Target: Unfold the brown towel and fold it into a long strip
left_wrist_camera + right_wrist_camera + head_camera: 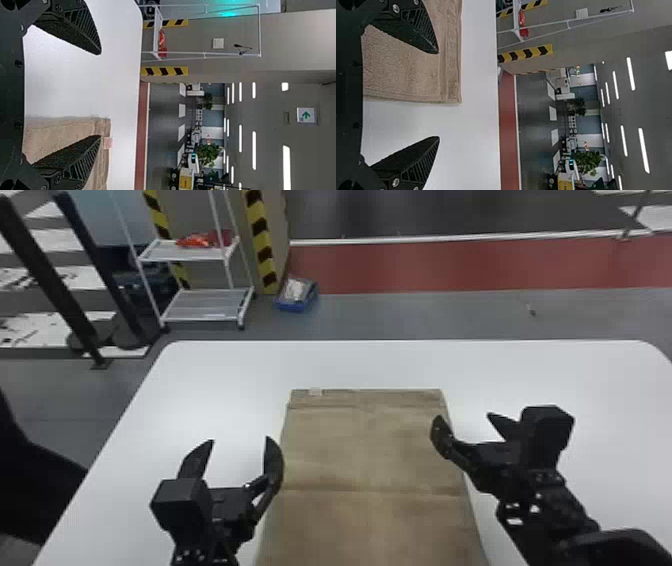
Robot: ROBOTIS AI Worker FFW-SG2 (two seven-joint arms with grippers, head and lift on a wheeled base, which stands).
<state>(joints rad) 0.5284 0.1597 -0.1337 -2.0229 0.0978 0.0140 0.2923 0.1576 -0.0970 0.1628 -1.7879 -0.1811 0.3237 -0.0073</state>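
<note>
The brown towel (367, 450) lies flat and spread on the white table, its far edge straight with a small pale tag near the far left corner. Over the towel's left edge stands my left gripper (240, 442), open and holding nothing. My right gripper (465, 421) is open around the right edge area, one finger above the towel and the other over bare table. In the left wrist view, the left gripper (100, 95) has one finger in front of the towel (59, 132). In the right wrist view, the right gripper (439, 95) spans the side edge of the towel (407, 71).
The white table (200, 375) extends beyond the towel on the far side and to both sides. Past it on the floor are a white shelf cart (207, 306) with red items and a blue bin (297, 295).
</note>
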